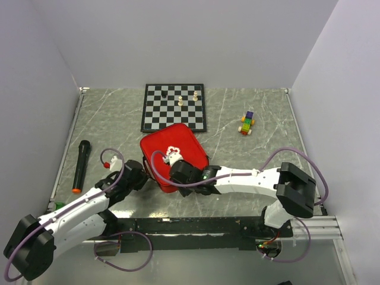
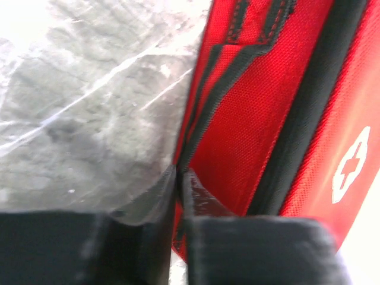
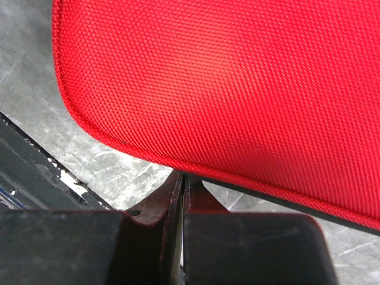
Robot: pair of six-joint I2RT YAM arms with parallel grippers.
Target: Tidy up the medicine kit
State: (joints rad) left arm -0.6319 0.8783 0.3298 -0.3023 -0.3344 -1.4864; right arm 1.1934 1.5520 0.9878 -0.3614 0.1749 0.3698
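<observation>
The red medicine kit lies shut near the middle of the table, its white cross emblem facing up. My left gripper is at the kit's left side. In the left wrist view its jaws are pinched on the black-trimmed seam of the kit. My right gripper reaches in from the right to the kit's near edge. It is shut, fingertips pressed together with nothing between them, tucked just under the red rim of the kit.
A black-and-white chessboard with several pieces lies behind the kit. A small toy of coloured blocks sits at the back right. A black microphone with an orange tip lies at the left. Walls enclose the table.
</observation>
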